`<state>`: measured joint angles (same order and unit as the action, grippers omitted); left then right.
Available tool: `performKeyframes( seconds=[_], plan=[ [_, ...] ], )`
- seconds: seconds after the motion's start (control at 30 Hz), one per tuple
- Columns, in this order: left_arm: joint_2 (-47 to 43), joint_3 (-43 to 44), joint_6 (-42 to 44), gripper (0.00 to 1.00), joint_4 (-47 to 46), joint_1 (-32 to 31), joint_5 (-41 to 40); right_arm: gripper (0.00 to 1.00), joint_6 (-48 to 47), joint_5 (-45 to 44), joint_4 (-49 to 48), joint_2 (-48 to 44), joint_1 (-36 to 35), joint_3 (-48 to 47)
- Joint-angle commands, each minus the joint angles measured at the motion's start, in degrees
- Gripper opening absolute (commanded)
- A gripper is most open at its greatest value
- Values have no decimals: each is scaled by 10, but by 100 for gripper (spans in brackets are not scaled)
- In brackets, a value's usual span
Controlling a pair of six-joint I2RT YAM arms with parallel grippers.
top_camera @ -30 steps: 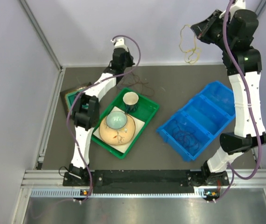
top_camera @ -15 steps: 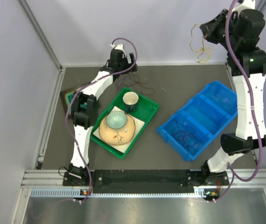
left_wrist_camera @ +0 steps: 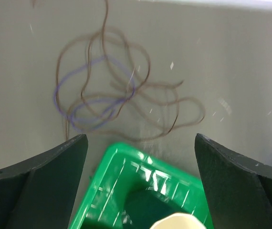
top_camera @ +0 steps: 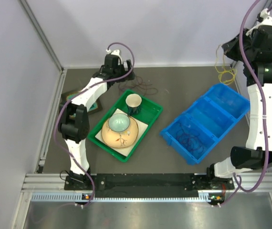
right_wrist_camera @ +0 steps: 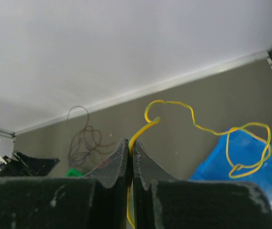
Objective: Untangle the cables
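One yellow cable (right_wrist_camera: 212,130): thin and kinked, pinched at one end in the closed right end effector (right_wrist_camera: 130,145), its loops hung in the air. Brown cables (left_wrist_camera: 126,88) and a purple cable (left_wrist_camera: 74,72): tangled (interlaced in open loops), laid flat on the worktop (left_wrist_camera: 241,62). One dark cable (top_camera: 192,141): coiled inside the blue bin (top_camera: 211,117), near compartment.

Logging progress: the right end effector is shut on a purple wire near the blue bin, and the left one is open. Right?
Not quite. The right wrist view shows the right end effector shut on a yellow wire, not purple. It is near the blue bin, and the left end effector is open.
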<state>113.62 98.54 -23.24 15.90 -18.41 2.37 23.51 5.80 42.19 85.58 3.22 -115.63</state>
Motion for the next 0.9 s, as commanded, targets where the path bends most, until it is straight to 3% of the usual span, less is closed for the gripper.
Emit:
performKeyframes(
  seconds=[0.0,0.43,0.87],
  plan=[
    [-32,-28,-4,99,-5,1,15,0,0,5,-18,-47,34,51],
    [-74,-49,21,99,-18,11,-18,0,18,18,-56,-126,90,239],
    [-88,-56,31,99,-3,20,-36,0,27,19,-93,-90,153,327]
  ],
)
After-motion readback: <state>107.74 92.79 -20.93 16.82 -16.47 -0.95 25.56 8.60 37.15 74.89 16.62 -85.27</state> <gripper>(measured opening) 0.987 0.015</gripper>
